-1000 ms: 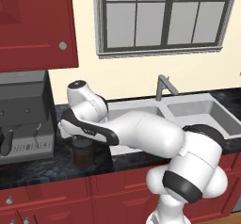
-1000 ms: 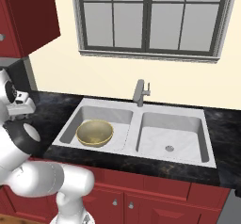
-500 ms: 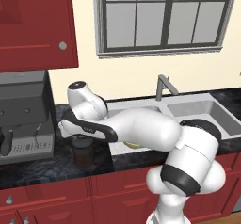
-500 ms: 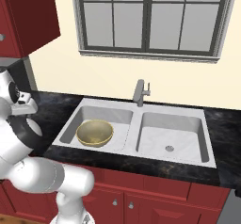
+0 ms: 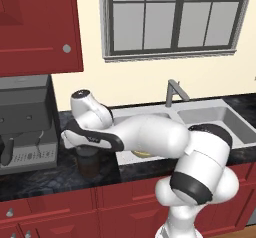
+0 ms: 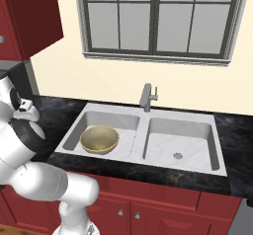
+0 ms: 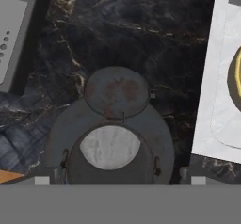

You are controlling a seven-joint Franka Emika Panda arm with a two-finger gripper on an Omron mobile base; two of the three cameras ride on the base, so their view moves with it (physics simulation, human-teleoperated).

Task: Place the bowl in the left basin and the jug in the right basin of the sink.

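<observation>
Two basins make up the sink (image 6: 140,125), and you have one bowl and one jug to account for. Your bowl (image 6: 99,139) sits upright in the left basin (image 6: 121,124), near its front left corner; the right basin (image 6: 192,140) across the divider holds just its small round drain (image 6: 178,155). One angular grey faucet (image 6: 147,96) stands behind the divider. Your jug (image 5: 89,163) stands on the black marbled countertop (image 6: 59,109), left of the sink and just beside the one grey coffee machine (image 5: 26,124). From the hand view you look straight down on the jug's rounded top and lid (image 7: 116,92), with the sink's pale rim and a sliver of the bowl at the right edge. Your gripper (image 5: 86,152) hangs directly over the jug, low against it, with one fingertip (image 7: 41,180) on either side of its body. You cannot tell whether the fingertips touch the jug or merely flank it.
</observation>
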